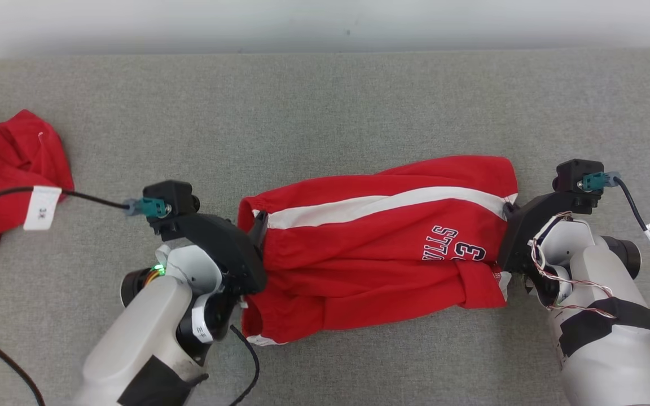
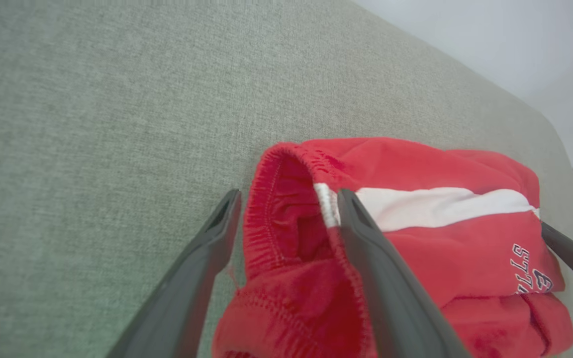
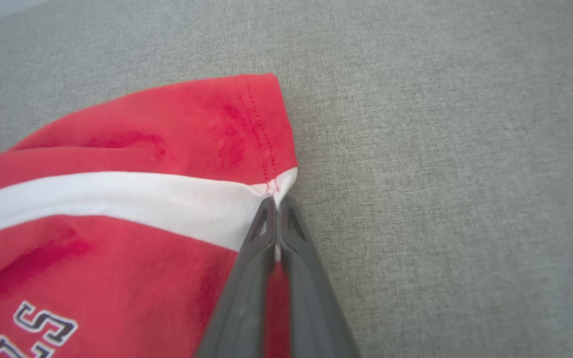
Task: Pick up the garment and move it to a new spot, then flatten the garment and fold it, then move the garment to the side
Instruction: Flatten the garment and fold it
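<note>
A grey woven surface (image 1: pixel 325 101) spreads across the head view. At 12 o'clock it ends against a pale, plain wall (image 1: pixel 325 22). At the 9 o'clock edge another red cloth (image 1: pixel 3 163) lies crumpled, well apart from the work, and a dark cable with a white tag (image 1: pixel 43 207) crosses over it.

The shorts (image 1: pixel 370 248) lie on the surface a little toward 4 o'clock from the centre, stretched from 9 to 3 o'clock. They are red, with one white stripe along the length and white-edged letters and the number 3 near the 3 o'clock end. The gathered elastic waistband is at the 9 o'clock end, and the cloth is wrinkled in the lower half.

The left claw (image 2: pixel 289 194) is released, fingers wide apart. One finger is over the bare surface, the other rests on the waistband at the stripe. The right claw (image 3: pixel 276 201) is clenched on the hem of the shorts, where the white stripe ends.
</note>
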`<state>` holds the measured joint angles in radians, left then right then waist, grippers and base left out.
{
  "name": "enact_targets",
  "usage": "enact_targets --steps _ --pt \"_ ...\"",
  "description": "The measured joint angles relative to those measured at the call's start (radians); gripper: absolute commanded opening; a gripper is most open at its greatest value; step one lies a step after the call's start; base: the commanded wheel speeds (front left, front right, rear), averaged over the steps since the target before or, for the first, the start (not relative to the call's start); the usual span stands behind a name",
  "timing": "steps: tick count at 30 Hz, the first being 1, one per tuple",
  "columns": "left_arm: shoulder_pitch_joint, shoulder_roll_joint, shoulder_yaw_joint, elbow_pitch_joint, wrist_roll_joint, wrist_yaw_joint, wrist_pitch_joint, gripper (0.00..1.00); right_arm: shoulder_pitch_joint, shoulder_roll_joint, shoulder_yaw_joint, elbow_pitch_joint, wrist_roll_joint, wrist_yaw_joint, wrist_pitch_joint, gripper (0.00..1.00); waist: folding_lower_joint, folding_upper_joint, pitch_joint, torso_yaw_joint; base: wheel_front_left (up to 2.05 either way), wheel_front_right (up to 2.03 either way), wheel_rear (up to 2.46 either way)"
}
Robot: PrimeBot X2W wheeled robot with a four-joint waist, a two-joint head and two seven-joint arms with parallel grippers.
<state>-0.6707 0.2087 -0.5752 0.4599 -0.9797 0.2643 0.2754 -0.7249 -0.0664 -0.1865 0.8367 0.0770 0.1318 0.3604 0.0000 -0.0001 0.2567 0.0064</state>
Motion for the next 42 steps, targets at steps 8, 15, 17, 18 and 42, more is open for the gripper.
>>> enact_targets --steps 8,15,17,18,42 --pt "-0.028 0.018 -0.035 -0.016 -0.002 -0.004 0.090 1.00 -0.005 -0.002 0.012 0.012 0.002 0.000 -0.003 0.00 0.0000 0.0000 0.001 -0.007 0.00 0.00 0.00" --pt "-0.052 0.023 -0.040 -0.019 -0.003 0.000 0.120 0.47 -0.012 -0.003 0.022 0.021 0.011 0.000 -0.013 0.00 0.0000 0.0001 0.004 -0.016 0.00 0.00 0.00" --pt "-0.052 0.028 -0.041 -0.024 -0.007 0.001 0.136 0.65 -0.012 -0.008 0.023 0.026 0.011 0.000 -0.015 0.00 0.0000 0.0000 0.001 -0.017 0.00 0.00 0.00" --pt "-0.053 0.033 -0.040 -0.026 -0.011 0.005 0.151 0.72 -0.012 -0.011 0.023 0.028 0.011 0.000 -0.015 0.00 0.0000 0.0001 -0.001 -0.017 0.00 0.00 0.00" --pt "-0.113 0.052 -0.026 -0.042 -0.059 -0.020 0.228 0.00 -0.033 -0.015 0.035 0.053 0.043 0.000 -0.061 0.00 0.0000 0.0001 -0.001 -0.022 0.00 0.00 0.00"
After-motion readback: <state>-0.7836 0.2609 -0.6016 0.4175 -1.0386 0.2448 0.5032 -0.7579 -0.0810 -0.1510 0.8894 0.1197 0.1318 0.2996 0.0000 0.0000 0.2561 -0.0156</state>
